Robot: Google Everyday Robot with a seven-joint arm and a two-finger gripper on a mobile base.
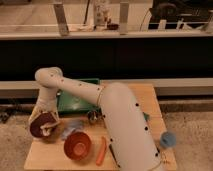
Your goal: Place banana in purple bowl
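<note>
Over the purple bowl [38, 126], the jaws

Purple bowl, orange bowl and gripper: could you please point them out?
purple bowl [35, 127], camera view, on its dark left side.
orange bowl [77, 145], camera view, on its inside.
gripper [47, 129], camera view, its tip, over the purple bowl.

The single camera looks steeply down from just behind the thick white robot arm [125, 125], close to the light wooden table [152, 100] at its near edge, facing its far edge and the dark wall [125, 60] beyond, with the gripper [46, 127] over the round maroon-purple bowl [35, 128] by the left edge.
</note>
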